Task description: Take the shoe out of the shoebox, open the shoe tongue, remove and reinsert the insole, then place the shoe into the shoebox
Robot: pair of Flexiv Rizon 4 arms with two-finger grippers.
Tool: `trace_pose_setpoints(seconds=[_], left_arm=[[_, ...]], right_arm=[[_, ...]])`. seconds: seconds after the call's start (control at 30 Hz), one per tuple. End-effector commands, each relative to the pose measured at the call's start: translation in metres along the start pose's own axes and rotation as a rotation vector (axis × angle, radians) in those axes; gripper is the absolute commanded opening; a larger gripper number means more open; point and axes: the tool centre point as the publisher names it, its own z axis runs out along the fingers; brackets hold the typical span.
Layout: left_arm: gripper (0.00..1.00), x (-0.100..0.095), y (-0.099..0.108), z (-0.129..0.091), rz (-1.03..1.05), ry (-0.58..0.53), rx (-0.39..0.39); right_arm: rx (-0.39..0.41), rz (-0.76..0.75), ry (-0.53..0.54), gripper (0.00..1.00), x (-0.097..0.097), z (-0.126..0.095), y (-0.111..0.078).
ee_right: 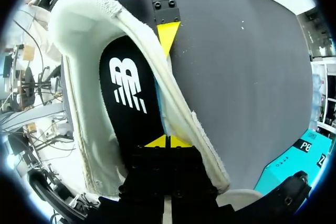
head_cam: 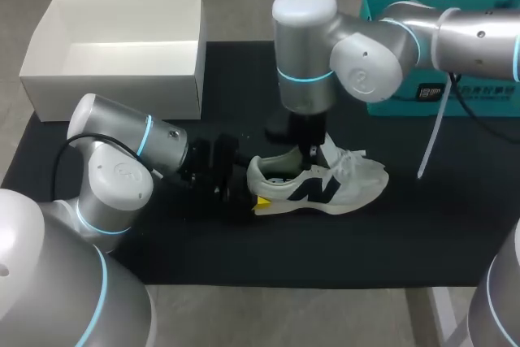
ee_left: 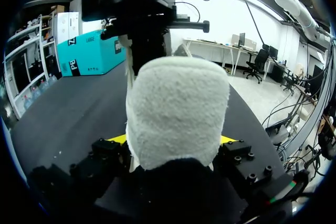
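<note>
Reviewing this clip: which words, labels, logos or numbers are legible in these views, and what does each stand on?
"N": large dark letter on the side of the white shoe.
"LARGE": on the side of the teal box, in the left wrist view. The larger marks below it are partly cut off and unreadable.
Insole: a white logo emblem only, no readable words.
Teal box label in the head view: too small to read.

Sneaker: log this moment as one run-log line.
sneaker: out of white shoebox, on black mat | left gripper: shut on sneaker heel | right gripper: inside sneaker, shut on insole
</note>
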Motion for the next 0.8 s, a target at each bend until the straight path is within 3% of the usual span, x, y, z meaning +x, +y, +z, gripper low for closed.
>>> trace_pose_setpoints(seconds=[0.03, 0.17, 0.2, 0.47, 0.8], left_arm=[[0.00, 0.000, 0.000, 0.001, 0.000, 0.000, -0.005], [0.00, 0.000, 0.000, 0.001, 0.000, 0.000, -0.005], [0.00, 0.000, 0.000, 0.001, 0.000, 0.000, -0.005], [0.00, 0.000, 0.000, 0.001, 0.000, 0.000, -0.005], [0.00, 0.000, 0.000, 0.001, 0.000, 0.000, -0.005]], right_arm=[[-0.008, -0.001, 0.000, 0.00, -0.004, 0.006, 0.001], [-0.019, 0.006, -0.001, 0.02, -0.003, 0.012, 0.001], [-0.022, 0.008, 0.001, 0.09, -0.003, 0.013, 0.001], [-0.026, 0.023, 0.014, 0.27, -0.002, 0.019, 0.000], [-0.039, 0.006, 0.111, 0.35, 0.007, 0.038, 0.001]])
